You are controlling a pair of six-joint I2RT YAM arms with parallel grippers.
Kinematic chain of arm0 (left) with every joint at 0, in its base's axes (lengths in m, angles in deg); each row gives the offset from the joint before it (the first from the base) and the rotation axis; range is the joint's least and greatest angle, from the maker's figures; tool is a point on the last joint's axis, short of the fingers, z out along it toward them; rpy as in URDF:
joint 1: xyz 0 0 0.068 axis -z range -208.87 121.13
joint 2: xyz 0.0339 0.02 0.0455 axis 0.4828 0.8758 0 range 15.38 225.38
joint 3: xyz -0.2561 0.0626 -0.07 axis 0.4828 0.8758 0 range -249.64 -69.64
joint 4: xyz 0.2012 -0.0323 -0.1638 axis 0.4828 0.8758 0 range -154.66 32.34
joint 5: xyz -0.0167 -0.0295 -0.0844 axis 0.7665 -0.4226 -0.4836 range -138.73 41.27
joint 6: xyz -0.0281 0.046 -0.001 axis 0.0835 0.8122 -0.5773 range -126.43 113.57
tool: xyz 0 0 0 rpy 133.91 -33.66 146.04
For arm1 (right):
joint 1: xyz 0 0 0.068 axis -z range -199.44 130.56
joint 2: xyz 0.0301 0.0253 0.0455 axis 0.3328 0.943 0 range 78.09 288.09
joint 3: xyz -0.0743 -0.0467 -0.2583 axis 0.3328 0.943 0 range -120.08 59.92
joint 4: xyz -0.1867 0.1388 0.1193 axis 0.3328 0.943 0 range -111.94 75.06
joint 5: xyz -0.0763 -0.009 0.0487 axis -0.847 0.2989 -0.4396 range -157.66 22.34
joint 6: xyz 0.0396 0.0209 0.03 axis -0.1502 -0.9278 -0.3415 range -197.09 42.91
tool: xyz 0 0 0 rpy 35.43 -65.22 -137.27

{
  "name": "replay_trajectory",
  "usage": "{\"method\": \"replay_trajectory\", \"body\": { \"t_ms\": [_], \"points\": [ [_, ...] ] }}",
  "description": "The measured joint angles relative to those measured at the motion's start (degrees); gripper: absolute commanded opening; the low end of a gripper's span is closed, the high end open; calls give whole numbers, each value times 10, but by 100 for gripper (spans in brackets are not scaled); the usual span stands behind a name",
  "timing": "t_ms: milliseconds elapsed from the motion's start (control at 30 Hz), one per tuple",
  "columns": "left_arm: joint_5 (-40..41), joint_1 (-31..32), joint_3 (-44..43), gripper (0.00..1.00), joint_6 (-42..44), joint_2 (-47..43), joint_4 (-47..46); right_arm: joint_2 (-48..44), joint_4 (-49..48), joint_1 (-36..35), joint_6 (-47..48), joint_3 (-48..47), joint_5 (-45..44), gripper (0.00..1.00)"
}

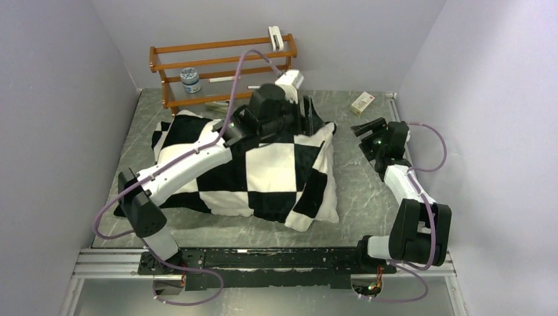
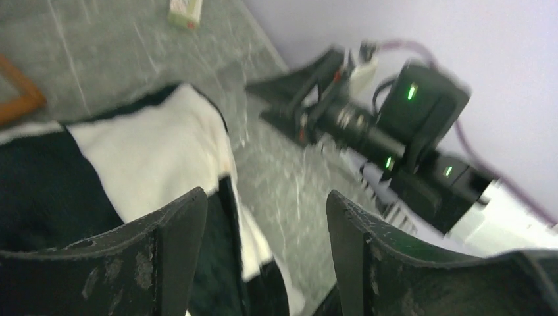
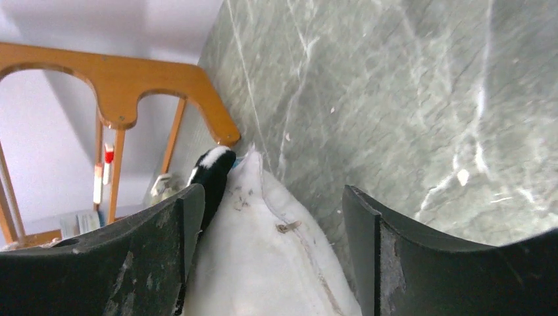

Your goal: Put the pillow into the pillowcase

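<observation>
The pillow (image 3: 263, 270) is being shown almost wholly swallowed by the pillowcase (image 1: 250, 171). Only its plain white end, with a seamed edge, is being left bare on the side facing the right arm. The bundle is being carried by the bench (image 1: 368, 197), in the middle and slightly toward the left wall. Its long axis is running left to right across the bench. The open mouth of the case is judged to be pointing right, where the checkered cloth is seen bunched at the pillow's far corner.

The left gripper (image 2: 263, 197) is being held over the far right corner of the bundle. Its jaws are spread and nothing is being grasped. The right gripper (image 3: 271, 194) is being held just beside the bare end, apart from it. It is likewise released and aimed along the pillow's edge toward the wooden rack (image 1: 224, 66).

The stuffing step is judged to be nearly finished. For the next move, the hem of the case is probably to be pinched at the mouth and drawn rightward over the exposed end, while the pillow is being kept from sliding with it.
</observation>
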Motion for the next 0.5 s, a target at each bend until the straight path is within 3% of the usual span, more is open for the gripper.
{"method": "replay_trajectory", "body": {
  "t_ms": [233,500],
  "points": [
    [45,86,75,70,2,16,59,-52,69,33,50,-50,-28,80],
    [80,115,73,67,1,103,78,-85,86,46,64,-55,-30,81]
  ]
}}
